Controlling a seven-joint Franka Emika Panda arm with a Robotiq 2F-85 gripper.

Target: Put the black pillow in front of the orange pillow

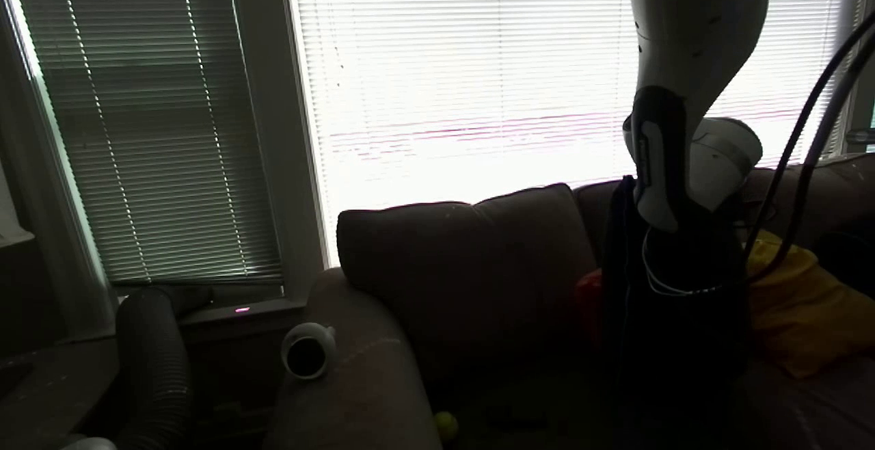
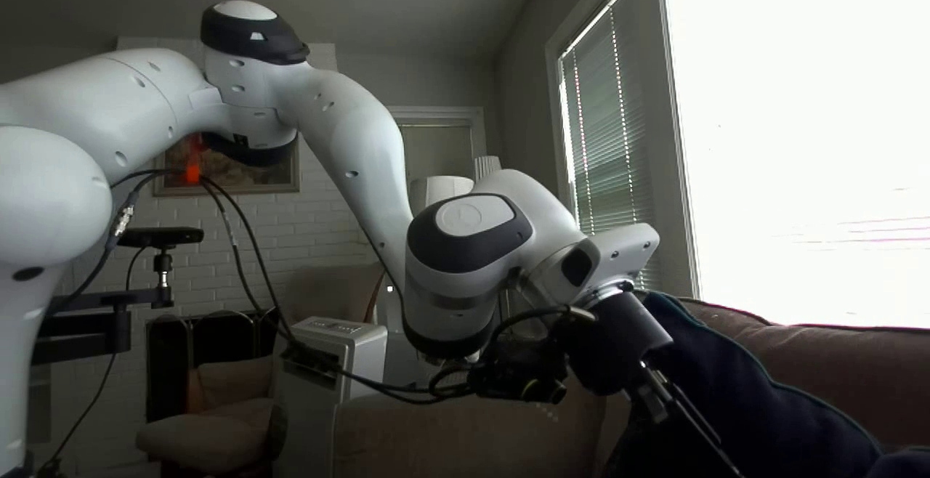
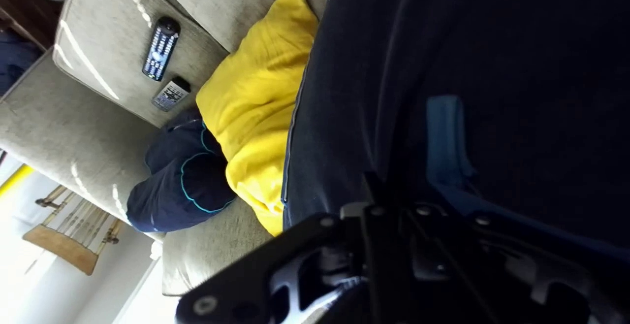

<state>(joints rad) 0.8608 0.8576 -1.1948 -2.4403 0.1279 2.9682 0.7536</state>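
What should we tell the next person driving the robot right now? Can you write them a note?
Fingers: right at the black pillow; too dark to tell whether they grip it.
Black pillow: raised on edge beneath the wrist; its bottom is lost in shadow.
Orange pillow: just a sliver shows in an exterior view, beside the black pillow's edge.
Done: the black pillow covers much of the orange one in that view, so it's probably nearly in place.
Left: likely settle it, release it, then back away.
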